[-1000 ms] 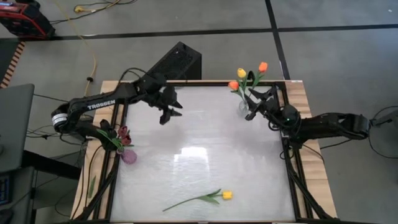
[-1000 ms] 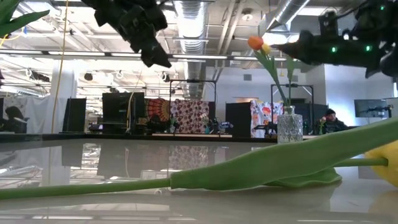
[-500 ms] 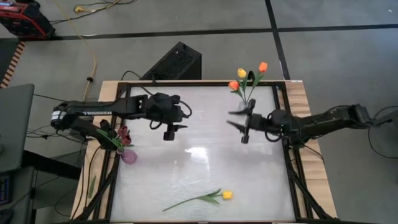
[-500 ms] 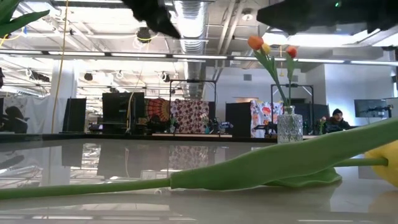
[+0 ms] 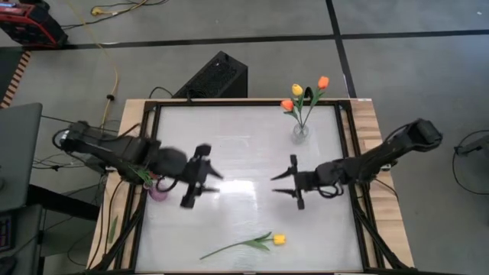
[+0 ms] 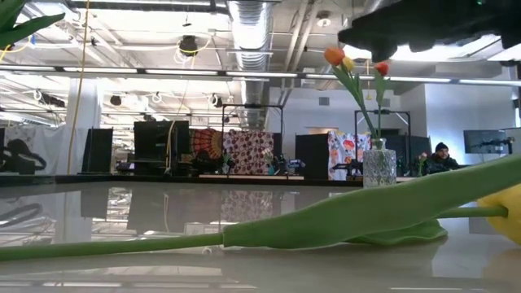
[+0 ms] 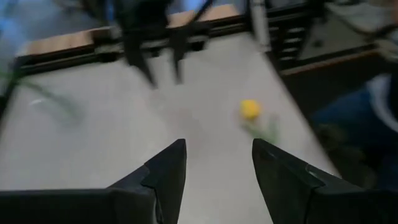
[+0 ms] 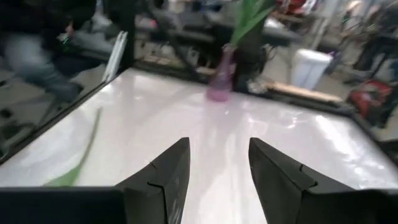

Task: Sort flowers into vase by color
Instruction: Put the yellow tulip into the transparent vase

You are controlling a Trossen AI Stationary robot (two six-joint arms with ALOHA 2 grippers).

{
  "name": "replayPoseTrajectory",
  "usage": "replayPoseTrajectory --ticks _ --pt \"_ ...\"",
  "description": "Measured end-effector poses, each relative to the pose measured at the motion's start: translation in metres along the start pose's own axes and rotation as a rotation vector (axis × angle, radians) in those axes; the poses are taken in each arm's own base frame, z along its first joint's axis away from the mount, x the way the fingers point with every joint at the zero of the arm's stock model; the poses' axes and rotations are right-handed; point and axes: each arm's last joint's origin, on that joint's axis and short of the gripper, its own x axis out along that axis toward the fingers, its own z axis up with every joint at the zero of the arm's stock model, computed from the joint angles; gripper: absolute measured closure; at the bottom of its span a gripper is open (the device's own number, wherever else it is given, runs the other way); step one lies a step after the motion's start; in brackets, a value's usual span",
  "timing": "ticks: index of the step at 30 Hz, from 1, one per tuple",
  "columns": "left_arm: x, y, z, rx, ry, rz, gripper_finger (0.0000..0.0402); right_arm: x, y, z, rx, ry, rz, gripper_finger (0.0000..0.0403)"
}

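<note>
Both arms have swung in over mid-table. Ahead of the left gripper (image 5: pixel 200 177) and right gripper (image 5: pixel 289 182), a yellow tulip (image 5: pixel 246 244) lies unobstructed; a clear vase (image 5: pixel 300 132) stands behind. Both grippers gape, empty.

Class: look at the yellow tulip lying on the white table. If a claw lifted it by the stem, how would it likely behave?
The yellow tulip has a long thin stem, so it would probably droop or swing from the held point. Its head sits at one end, so that end may dip. It looks light; both open claws, left and right, should lift it easily.
</note>
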Motion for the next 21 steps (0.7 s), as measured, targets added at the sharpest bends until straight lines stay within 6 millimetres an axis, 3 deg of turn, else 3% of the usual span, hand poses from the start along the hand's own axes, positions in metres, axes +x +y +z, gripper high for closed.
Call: replayPoseTrajectory --ticks 5,9,15,21 --pt "-0.002 -0.051 0.002 0.047 -0.053 -0.123 0.0229 0.007 0.015 -0.012 -0.02 0.05 0.054 0.0212" --pt "0.008 -0.09 -0.002 0.045 -0.053 -0.2 0.0229 0.01 0.02 -0.017 -0.024 0.069 0.065 0.0212" --pt "0.048 -0.152 -0.028 -0.054 0.045 -0.17 0.0229 0.011 0.022 -0.02 -0.006 0.087 0.089 0.0212" --pt "0.096 -0.185 -0.06 -0.209 0.127 -0.077 0.0229 0.011 0.024 -0.018 -0.001 0.071 0.113 0.0212"
